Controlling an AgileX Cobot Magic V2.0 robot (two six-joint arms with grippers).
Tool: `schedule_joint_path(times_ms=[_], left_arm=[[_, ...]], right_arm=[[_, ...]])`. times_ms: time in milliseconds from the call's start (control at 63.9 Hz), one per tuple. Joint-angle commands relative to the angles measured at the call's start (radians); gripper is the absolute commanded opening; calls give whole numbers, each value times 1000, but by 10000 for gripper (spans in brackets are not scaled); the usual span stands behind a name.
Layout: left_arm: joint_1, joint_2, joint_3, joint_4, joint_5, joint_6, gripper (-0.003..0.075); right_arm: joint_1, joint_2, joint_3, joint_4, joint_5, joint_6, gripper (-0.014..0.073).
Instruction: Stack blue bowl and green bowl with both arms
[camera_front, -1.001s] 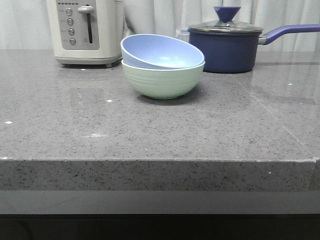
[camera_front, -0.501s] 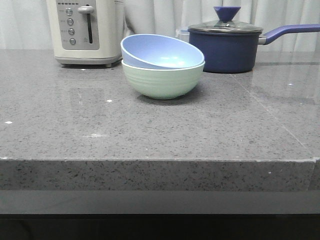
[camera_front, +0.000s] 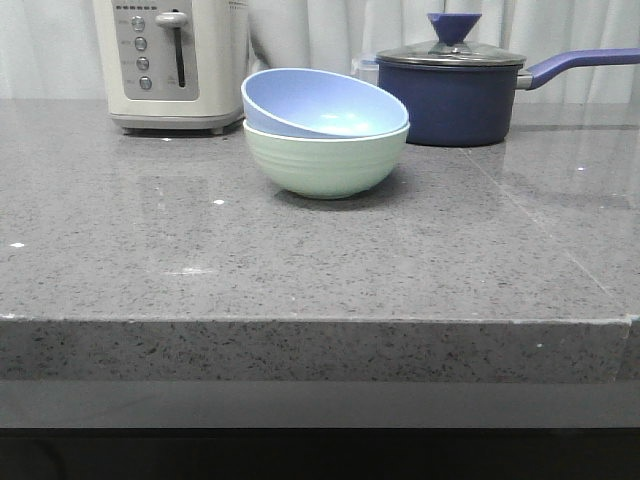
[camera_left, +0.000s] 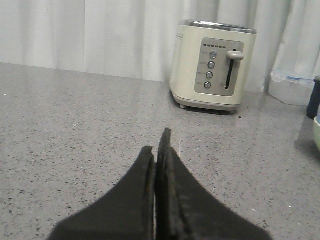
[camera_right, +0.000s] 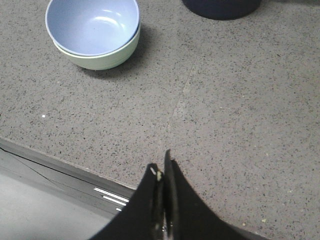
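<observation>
The blue bowl (camera_front: 318, 102) sits tilted inside the green bowl (camera_front: 325, 163) on the grey counter, in the middle toward the back. Both also show in the right wrist view, the blue bowl (camera_right: 92, 25) nested in the green bowl (camera_right: 107, 59). Neither gripper shows in the front view. My left gripper (camera_left: 157, 142) is shut and empty, low over the counter, well apart from the bowls. My right gripper (camera_right: 161, 167) is shut and empty near the counter's front edge, far from the bowls.
A cream toaster (camera_front: 170, 62) stands at the back left, seen also in the left wrist view (camera_left: 212, 65). A dark navy lidded saucepan (camera_front: 455, 88) stands behind the bowls to the right, handle pointing right. The counter's front edge (camera_right: 65, 162) lies by my right gripper.
</observation>
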Motion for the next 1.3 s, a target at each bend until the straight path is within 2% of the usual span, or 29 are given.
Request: schedule_joint_path(times_ms=[0, 422, 923, 1095, 1283], left_arm=[[17, -20, 4, -9, -91, -1, -20], [19, -18, 4, 7, -102, -1, -20], [19, -18, 4, -56, -115, 102, -20], [-24, -18, 4, -54, -114, 104, -20], [-27, -18, 4, -61, -114, 104, -20]], right_arm=[[-4, 1, -22, -12, -66, -3, -54], [-4, 1, -22, -12, -66, -3, -54], [-4, 1, -22, -12, -66, -3, -54], [-4, 1, -22, -12, -66, -3, -54], [-4, 1, -22, -12, -66, -3, -54]])
